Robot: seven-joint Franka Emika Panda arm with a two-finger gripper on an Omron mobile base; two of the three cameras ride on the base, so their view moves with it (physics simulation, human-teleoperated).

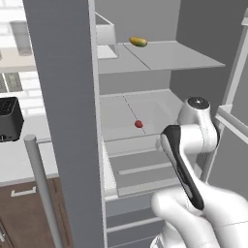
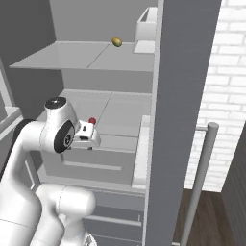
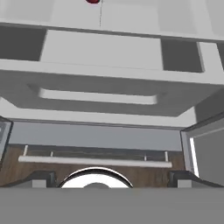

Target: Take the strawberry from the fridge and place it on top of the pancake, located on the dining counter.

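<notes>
Currently the strawberry [image 1: 138,124] rests on the middle shelf of the open fridge [image 1: 68,121], at 12 o'clock from the gripper [image 3: 109,178], whose jaws stand wide apart, holding nothing

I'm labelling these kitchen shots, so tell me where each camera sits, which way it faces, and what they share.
Left base view: behind the arm on its left, facing into the open fridge; white arm at lower right.
Right base view: behind on its right, same fridge; arm at lower left, open gripper short of the strawberry.
Hand view: on the hand, looking along the gripper at the drawer.
Shared: strawberry on the middle shelf; both base views show the yellow-green item.
</notes>
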